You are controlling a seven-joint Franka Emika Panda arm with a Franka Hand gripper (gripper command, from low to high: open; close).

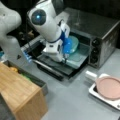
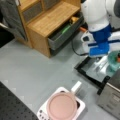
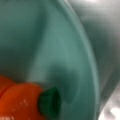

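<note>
Mostly hidden, the pincer (image 1: 65, 58) reaches into the toaster oven (image 1: 100, 35); grip unclear; teal bowl (image 3: 62, 45) holds an orange bell pepper beneath.

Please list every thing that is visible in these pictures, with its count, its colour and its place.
toaster oven: one, silver and black, a front view's upper right, door open.
oven door: one, dark glass, folded down flat.
bowl: one, teal, in the oven's mouth.
orange object with a green tip: one, inside the bowl, in the wrist view.
pink frying pan: one, on the white hot plate.
white hot plate: one, with buttons, on the grey table.
wooden cabinet: one, light brown, with an open grey drawer holding yellow and green items.
arm: one, white and blue.
hand: one, at the bowl, above the oven door.
</note>
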